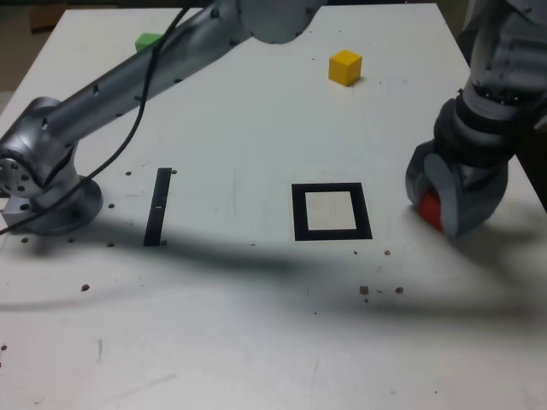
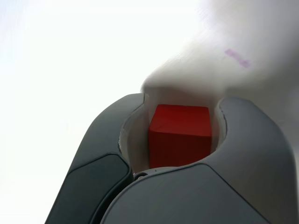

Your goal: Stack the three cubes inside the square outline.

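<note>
Presently, the hand [image 2: 181, 99] is lowered over the red cube [image 1: 430, 210], near the bench's [image 1: 239, 342] right edge in the exterior view. The jaws are narrowed, with the red cube enclosed between them; whether both sides are pressed against it cannot be told. In the wrist view, two faces of the red cube are seen, and a faint pink mark [image 2: 238, 58] is noted on the pale surface.

The square outline [image 1: 300, 213] is found flat on the bench, to the left of the hand in the exterior view; no cube is contained in it. The yellow cube [image 1: 345, 67] is located toward the bench's far edge, right of centre. The green cube [image 1: 147, 40] is observed near the far left corner, partly hidden by the arm [image 1: 124, 98]. The black strip [image 1: 158, 207] is positioned between the arm base [image 1: 64, 205] and the square outline. By a dark cable [image 1: 137, 120], the arm is crossed.
</note>
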`<state>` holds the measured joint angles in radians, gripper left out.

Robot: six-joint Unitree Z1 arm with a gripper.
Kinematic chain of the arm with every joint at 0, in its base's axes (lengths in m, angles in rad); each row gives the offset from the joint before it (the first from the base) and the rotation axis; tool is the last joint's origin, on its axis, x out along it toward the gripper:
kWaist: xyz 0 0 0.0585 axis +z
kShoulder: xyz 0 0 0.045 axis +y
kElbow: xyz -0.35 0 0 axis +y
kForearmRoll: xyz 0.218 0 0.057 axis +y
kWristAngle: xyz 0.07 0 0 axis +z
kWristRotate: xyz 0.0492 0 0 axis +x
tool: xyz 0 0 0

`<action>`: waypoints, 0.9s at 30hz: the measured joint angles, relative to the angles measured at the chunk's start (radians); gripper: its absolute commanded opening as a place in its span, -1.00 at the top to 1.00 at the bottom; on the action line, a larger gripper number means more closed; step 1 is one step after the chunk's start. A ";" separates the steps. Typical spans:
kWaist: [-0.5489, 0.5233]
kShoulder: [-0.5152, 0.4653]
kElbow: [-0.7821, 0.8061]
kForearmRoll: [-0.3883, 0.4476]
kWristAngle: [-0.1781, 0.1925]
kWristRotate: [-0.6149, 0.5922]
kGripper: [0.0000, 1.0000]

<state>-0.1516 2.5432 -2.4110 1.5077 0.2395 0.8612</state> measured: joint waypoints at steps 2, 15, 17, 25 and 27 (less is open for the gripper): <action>0.000 -0.020 0.031 -0.006 0.000 -0.033 0.24; 0.000 -0.209 0.269 -0.022 -0.002 -0.302 0.23; 0.000 -0.242 0.318 -0.020 -0.003 -0.357 0.23; 0.000 -0.347 0.475 -0.006 -0.045 -0.592 0.23; 0.000 -0.358 0.501 -0.007 -0.063 -0.628 0.23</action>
<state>-0.1514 2.1849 -1.9102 1.5011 0.1764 0.2335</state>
